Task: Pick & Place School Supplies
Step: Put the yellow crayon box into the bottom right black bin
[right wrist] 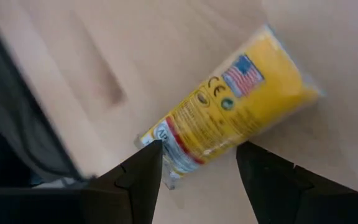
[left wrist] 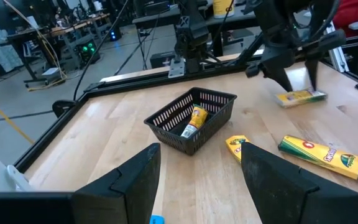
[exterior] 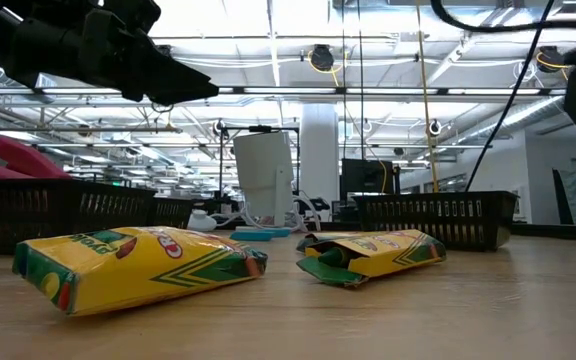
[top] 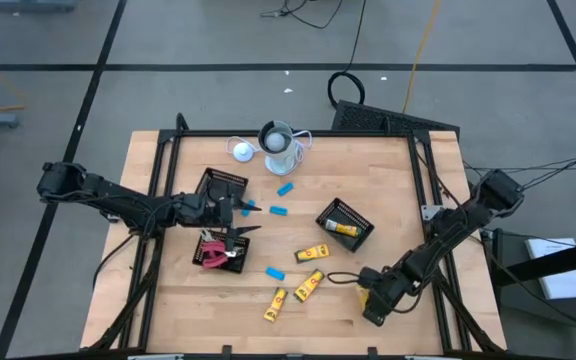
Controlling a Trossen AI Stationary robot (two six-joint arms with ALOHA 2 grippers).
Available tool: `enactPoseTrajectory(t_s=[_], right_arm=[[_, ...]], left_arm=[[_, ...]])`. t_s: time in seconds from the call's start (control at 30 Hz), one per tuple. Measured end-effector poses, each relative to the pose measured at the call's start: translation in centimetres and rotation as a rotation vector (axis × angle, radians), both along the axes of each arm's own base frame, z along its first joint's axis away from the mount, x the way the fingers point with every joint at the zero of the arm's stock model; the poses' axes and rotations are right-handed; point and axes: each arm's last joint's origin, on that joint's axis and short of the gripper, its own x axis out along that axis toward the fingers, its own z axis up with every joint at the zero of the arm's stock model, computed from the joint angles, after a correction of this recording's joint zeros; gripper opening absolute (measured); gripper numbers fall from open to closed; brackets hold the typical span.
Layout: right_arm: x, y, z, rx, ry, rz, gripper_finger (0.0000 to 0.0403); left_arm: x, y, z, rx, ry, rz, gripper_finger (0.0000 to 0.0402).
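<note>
My right gripper [top: 366,297] [right wrist: 197,155] is low over the table's near right part and open. Its fingers stand on either side of one end of a yellow crayon box [right wrist: 229,112] that lies flat on the wood. My left gripper [top: 256,217] [left wrist: 197,155] hovers open at the table's left middle, between two black mesh baskets. Red-handled pliers [top: 213,255] lie in the nearer basket [top: 208,243]. More yellow boxes [top: 311,253] [top: 309,286] [top: 275,305] and light-blue blocks [top: 285,188] [top: 278,211] [top: 274,272] lie loose on the table. My right gripper comes down from above over the crayon box's end [right wrist: 166,140], its fingers across the box's length. The box lies flat on the table. Whether a finger [right wrist: 145,165] touches it, I cannot tell.
A third mesh basket [top: 363,222] [left wrist: 166,118] right of centre holds a yellow box [left wrist: 194,119]. A white-grey cup-like object with a cable [top: 280,145] stands near the far edge. A black frame rims the table [top: 168,310]. In the low view, two yellow boxes [exterior: 138,265] [exterior: 368,255] lie near the front.
</note>
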Motion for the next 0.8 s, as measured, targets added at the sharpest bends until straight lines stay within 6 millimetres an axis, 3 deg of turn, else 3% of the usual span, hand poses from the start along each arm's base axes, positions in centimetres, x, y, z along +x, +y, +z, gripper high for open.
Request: enactPoseTrajectory(t_s=[0.47, 0.8], right_arm=[[1.5, -0.9, 0.4, 0.013, -0.086, -0.034, 0.0197], [2.1, -0.6, -1.2, -0.011, -0.058, -0.002, 0.0196]], left_arm=[[0.0, 0.0, -0.1, 0.000, 0.008, -0.001, 0.0227], [0.0, 0.0, -0.1, 0.001, 0.009, -0.001, 0.0227]])
